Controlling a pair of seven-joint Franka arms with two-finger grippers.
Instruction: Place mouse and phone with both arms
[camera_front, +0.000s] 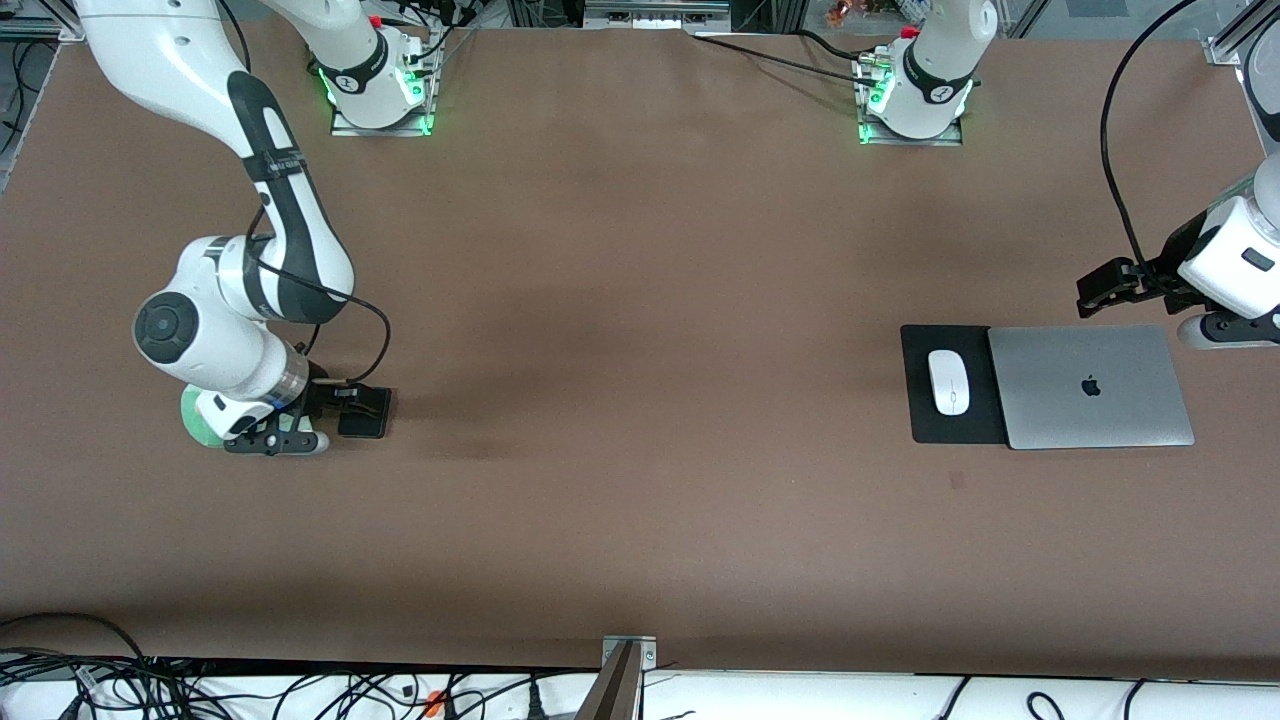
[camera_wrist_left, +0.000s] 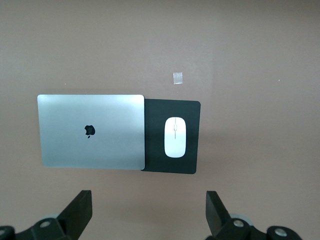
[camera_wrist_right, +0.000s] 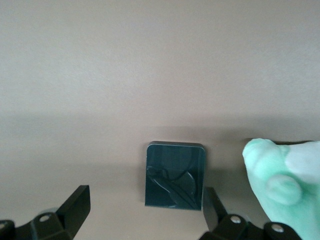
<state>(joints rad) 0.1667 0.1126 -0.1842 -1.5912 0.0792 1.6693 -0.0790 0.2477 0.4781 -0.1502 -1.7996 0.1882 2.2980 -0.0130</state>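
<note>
The black phone (camera_front: 364, 412) lies flat on the brown table toward the right arm's end. My right gripper (camera_front: 285, 441) hangs low beside it, open, with nothing between its fingers. In the right wrist view the phone (camera_wrist_right: 175, 175) lies just ahead of my right gripper (camera_wrist_right: 145, 210), close to one fingertip (camera_wrist_right: 212, 202). The white mouse (camera_front: 948, 381) rests on a black mat (camera_front: 925, 425) toward the left arm's end. In the left wrist view the mouse (camera_wrist_left: 175, 137) sits well ahead of my left gripper (camera_wrist_left: 148, 212). That left gripper (camera_front: 1232, 328) is open and empty, raised beside the laptop.
A closed silver laptop (camera_front: 1090, 385) lies against the mat (camera_wrist_left: 187, 165), overlapping its edge. A pale green round thing (camera_front: 200, 415) shows by the right wrist, blurred and close (camera_wrist_right: 282, 185). A small tape mark (camera_front: 957, 480) lies nearer the front camera than the mat.
</note>
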